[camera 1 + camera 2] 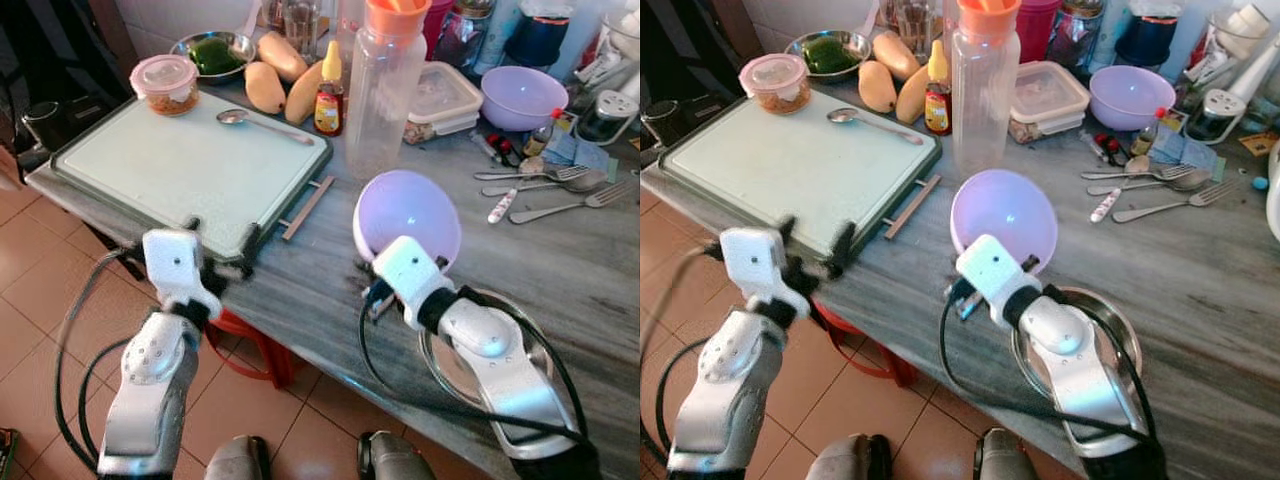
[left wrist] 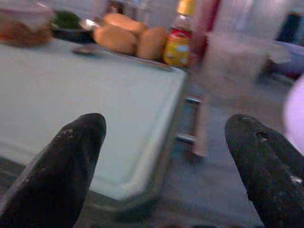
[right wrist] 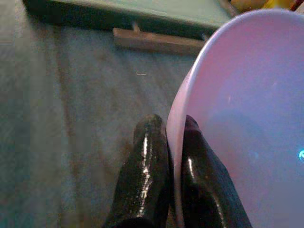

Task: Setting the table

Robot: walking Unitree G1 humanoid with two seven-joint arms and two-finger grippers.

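1. Two black fingers of the right gripper (image 3: 173, 156) pinch the rim of a lilac bowl (image 1: 405, 215), one finger outside the wall and one inside. A rim grip like this suits a thin-walled bowl too wide to span.
2. Beyond those fingertips the bowl tips up on edge, its hollow facing the robot, over the grey stone table (image 1: 560, 280). I judge it is being carried to a place setting, not resting.
3. Under the right wrist lies a steel plate (image 1: 1118, 320), perhaps the bowl's intended spot.
4. Spread wide, the left gripper (image 2: 166, 156) holds nothing; its fingers straddle the near corner of the pale green board (image 1: 190, 165), probably waiting.
5. Well beyond both sets of fingers lie forks and spoons (image 1: 555, 190) and a second lilac bowl (image 1: 522, 97), likely still to be laid out.
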